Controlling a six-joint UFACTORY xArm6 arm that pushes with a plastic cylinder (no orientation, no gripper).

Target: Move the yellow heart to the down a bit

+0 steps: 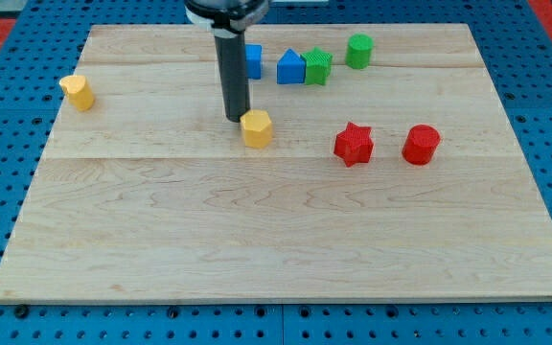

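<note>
Resting my tip (237, 118) just left of yellow hexagon (257, 128); no grasping tool, can't tell state.

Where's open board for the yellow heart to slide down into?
The whole lower half below the yellow heart, red star and red cylinder is bare. My tip sits at the yellow hexagon's upper left. The top edge is crowded.
</note>
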